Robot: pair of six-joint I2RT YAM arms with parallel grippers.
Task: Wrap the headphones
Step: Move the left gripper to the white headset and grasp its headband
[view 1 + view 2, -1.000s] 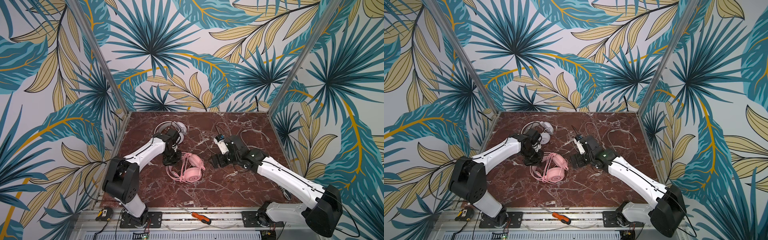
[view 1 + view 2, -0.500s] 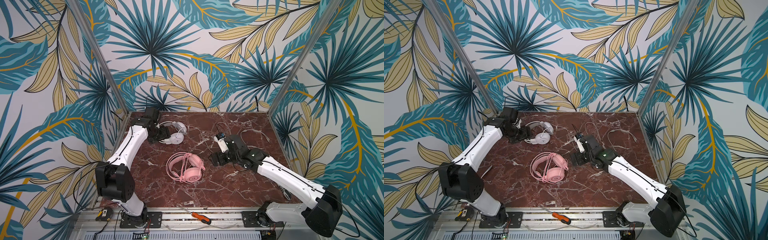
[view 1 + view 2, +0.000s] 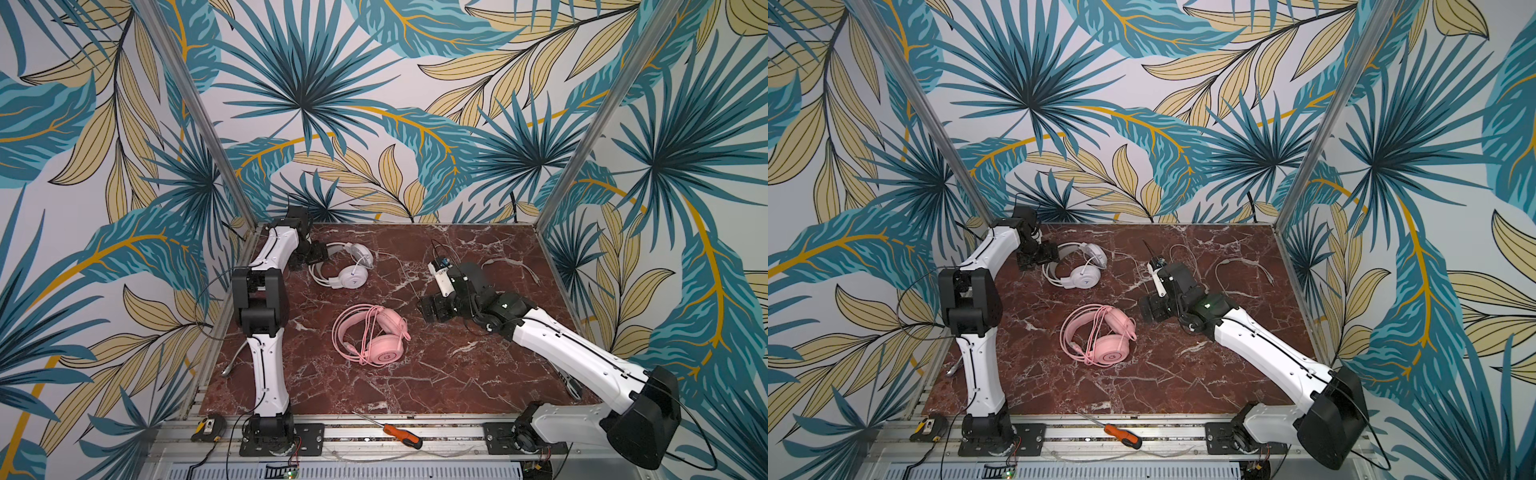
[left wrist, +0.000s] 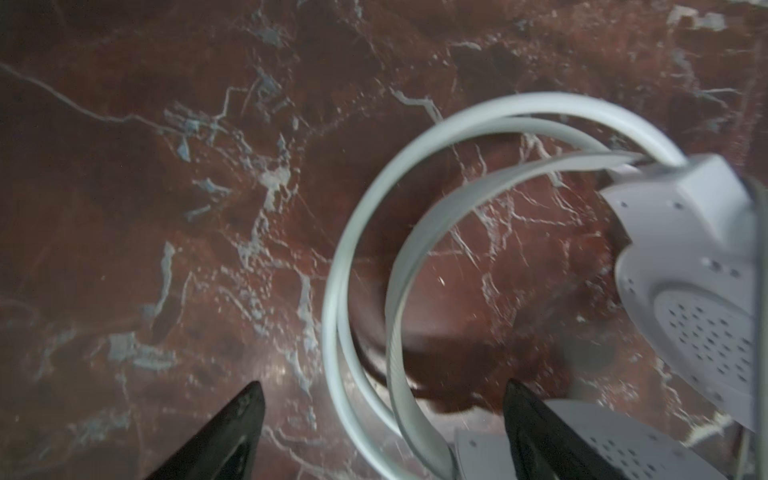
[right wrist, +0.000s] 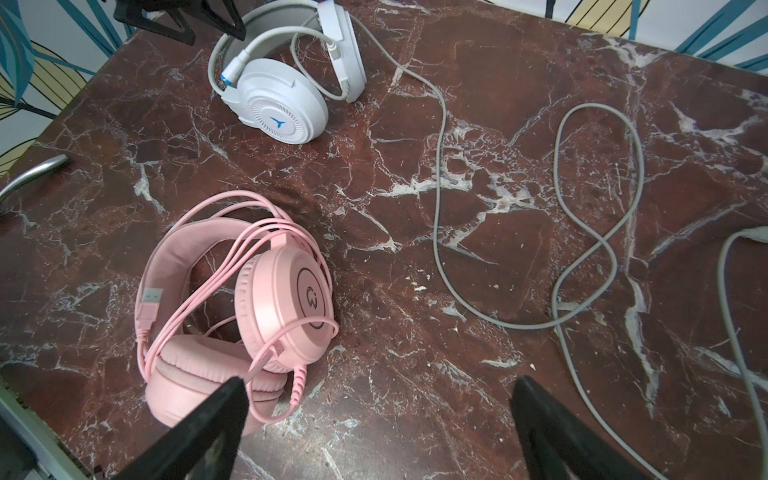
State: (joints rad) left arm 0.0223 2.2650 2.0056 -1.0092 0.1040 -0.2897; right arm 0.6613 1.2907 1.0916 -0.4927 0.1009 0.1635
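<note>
The pink headphones [image 3: 374,334] [image 3: 1100,336] [image 5: 249,299] lie mid-table with their pink cable looped round the headband and earcups. Back left lie the white headphones [image 3: 347,266] [image 3: 1077,270] [image 5: 282,83]. Their grey cable [image 5: 436,187] trails loose across the marble to the right. My left gripper [image 3: 313,257] [image 3: 1040,254] [image 4: 382,395] is open at the white headband [image 4: 361,249], which passes between its fingers. A white earcup [image 4: 698,299] shows beside it. Right of the pink headset, my right gripper [image 3: 432,307] [image 3: 1152,309] [image 5: 378,386] hangs open over bare marble.
An orange-handled screwdriver [image 3: 401,432] [image 3: 1121,434] and a yellow tape measure [image 3: 208,428] lie on the front rail. A bent metal piece [image 3: 230,365] [image 5: 33,174] sits at the table's left edge. Leaf-patterned walls enclose the table on three sides.
My left arm has swung from the pink headset to the back left by the white headset. Its gripper went from shut to open. The right arm has shifted slightly back.
</note>
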